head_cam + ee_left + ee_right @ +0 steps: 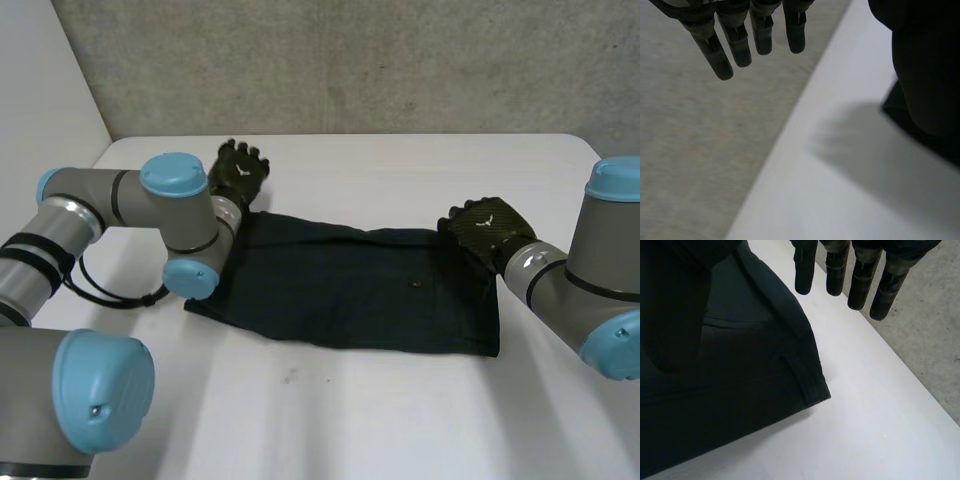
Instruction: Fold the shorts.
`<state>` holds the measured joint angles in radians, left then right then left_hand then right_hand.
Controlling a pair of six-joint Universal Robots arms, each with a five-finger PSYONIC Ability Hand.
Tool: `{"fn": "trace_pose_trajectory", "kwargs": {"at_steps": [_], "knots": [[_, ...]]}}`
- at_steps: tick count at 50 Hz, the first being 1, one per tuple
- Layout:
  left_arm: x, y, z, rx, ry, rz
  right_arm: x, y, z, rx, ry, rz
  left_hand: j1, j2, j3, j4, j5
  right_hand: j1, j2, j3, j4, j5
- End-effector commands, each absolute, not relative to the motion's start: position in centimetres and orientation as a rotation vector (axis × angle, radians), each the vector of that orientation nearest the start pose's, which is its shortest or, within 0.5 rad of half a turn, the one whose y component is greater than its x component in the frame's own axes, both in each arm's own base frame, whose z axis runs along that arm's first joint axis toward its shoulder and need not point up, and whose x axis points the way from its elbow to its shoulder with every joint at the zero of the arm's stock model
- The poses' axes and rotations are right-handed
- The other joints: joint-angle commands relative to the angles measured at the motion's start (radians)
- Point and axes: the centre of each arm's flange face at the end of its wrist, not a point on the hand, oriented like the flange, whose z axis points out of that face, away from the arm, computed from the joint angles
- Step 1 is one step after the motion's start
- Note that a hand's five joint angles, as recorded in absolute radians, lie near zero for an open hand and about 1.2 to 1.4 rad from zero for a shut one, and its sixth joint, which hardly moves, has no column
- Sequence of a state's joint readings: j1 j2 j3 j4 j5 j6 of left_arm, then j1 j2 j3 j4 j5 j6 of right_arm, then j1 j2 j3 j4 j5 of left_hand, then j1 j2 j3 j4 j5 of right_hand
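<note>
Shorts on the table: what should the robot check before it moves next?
1. Dark cloth shorts lie flat on the white table: ok.
2. Left hand fingers straight, holding nothing: ok.
3. Right hand fingers straight, holding nothing: ok.
4. Right hand at a far corner of the shorts: ok.
5. Left hand on the shorts: not ok, they lie beside it.
6. Shorts already folded: cannot tell.

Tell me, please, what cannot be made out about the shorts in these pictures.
Head view: the left arm covers the shorts' left end.
Head view: a pale speck on them is too small to identify.
Left wrist view: the dark shape beside the left robot hand is cut off by the edge; thumb or cloth, unclear.
</note>
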<state>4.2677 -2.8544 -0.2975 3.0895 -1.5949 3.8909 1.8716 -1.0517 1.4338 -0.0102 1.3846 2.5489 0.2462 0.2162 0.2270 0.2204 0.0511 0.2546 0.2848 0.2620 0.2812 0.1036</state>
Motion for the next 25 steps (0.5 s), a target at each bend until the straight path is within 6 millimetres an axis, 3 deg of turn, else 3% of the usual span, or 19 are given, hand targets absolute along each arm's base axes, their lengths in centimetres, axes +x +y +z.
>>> {"fn": "trace_pose_trajectory", "kwargs": {"at_steps": [1,6,14,20,25], "knots": [[-34.1,-45.1,14.1,1.034,1.644,-2.126,25.0,-30.9,16.7,-1.265,2.271,-1.792,-0.027,0.003,-0.008,-0.001,-0.006,-0.005,-0.035,-0.013,-0.032,-0.029],[-34.4,-44.3,14.4,1.013,1.752,-2.146,24.9,-30.6,17.0,-1.26,2.258,-1.82,-0.027,0.003,-0.008,-0.001,-0.006,-0.008,-0.038,-0.016,-0.035,-0.032],[-33.4,-40.9,15.8,1.04,2.152,-2.044,24.8,-30.1,17.2,-1.26,2.258,-1.812,-0.05,-0.02,-0.031,-0.024,-0.03,-0.011,-0.041,-0.018,-0.038,-0.035],[-33.5,-37.9,14.4,1.253,2.281,-1.93,24.6,-29.7,17.1,-1.261,2.263,-1.802,-0.059,-0.029,-0.04,-0.033,-0.039,-0.014,-0.044,-0.021,-0.041,-0.038],[-33.3,-37.5,13.4,1.303,2.276,-1.889,24.6,-29.6,17.1,-1.262,2.262,-1.801,-0.059,-0.029,-0.04,-0.033,-0.039,-0.014,-0.044,-0.021,-0.041,-0.038]]}}
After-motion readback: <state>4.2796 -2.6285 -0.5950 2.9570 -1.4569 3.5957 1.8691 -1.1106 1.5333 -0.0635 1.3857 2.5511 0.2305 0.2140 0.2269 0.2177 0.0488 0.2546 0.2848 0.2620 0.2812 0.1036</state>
